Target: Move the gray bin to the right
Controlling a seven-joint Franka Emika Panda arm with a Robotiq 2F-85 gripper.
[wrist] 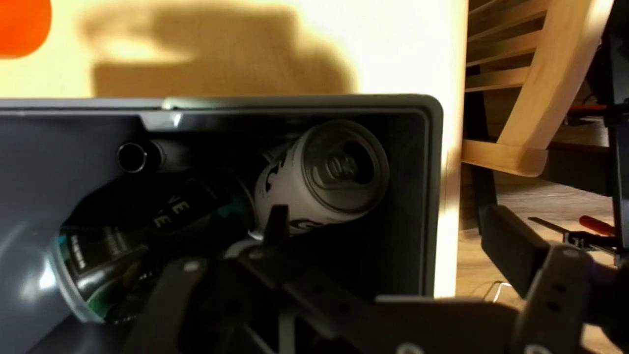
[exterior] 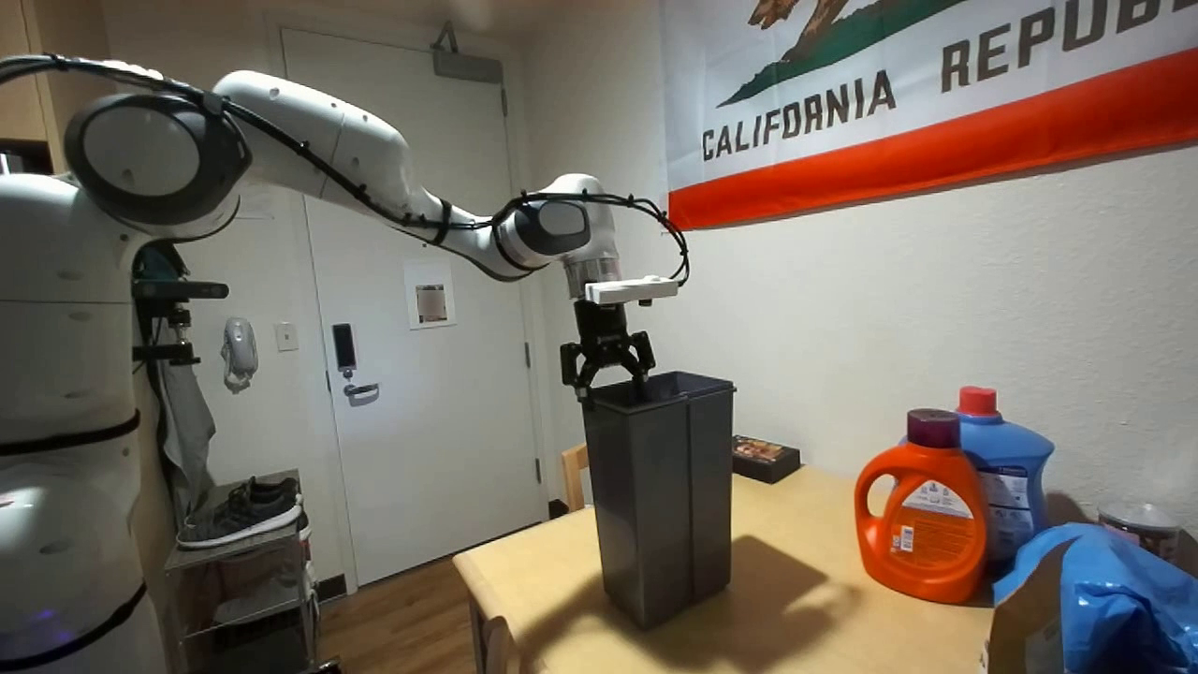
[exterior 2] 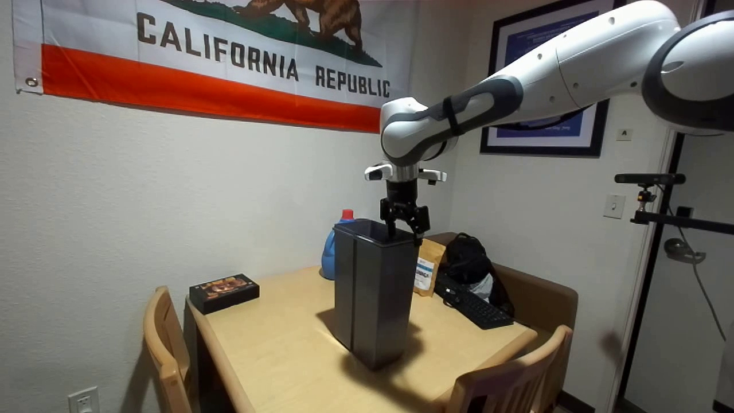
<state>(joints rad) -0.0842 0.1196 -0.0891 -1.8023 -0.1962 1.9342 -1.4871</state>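
The pale surface carries the gray bin, upright. In an exterior view, the orange jug is at the bin's three o'clock; the end effector, at eleven o'clock, has its fingers spread wide, one inside the rim, one outside. In the wrist view, a can inside is at the inner finger's two o'clock.
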